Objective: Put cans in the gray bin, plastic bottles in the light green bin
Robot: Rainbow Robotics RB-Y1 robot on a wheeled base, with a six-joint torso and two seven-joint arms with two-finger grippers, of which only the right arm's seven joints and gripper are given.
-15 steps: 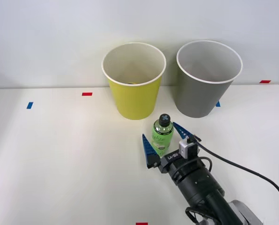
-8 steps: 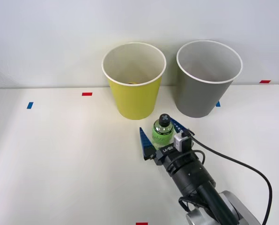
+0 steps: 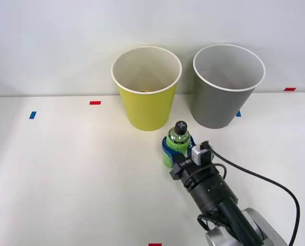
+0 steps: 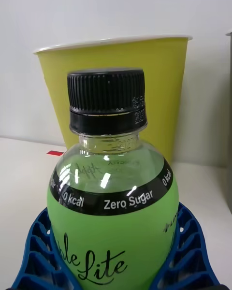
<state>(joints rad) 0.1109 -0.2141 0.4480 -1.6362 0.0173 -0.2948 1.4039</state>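
Observation:
A small green plastic bottle [image 3: 176,143] with a black cap stands upright on the white table, just in front of the light green bin [image 3: 146,88]. My right gripper [image 3: 176,148] is shut on the bottle's body, its blue fingers [image 4: 188,251] wrapped around both sides. In the right wrist view the plastic bottle [image 4: 113,198] stands close up, with the light green bin [image 4: 159,72] behind it. The gray bin [image 3: 226,84] stands to the right of the light green bin, and something small lies at the bottom of the light green bin. No can is in view.
Red tape marks [image 3: 95,102] and blue tape marks [image 3: 32,115] dot the white table [image 3: 65,169]. A black cable [image 3: 255,177] trails from my wrist to the right. A pale wall runs behind the bins.
My gripper moved forward around the bottle and its fingers closed from wide open onto the bottle's body. The bottle stayed in place.

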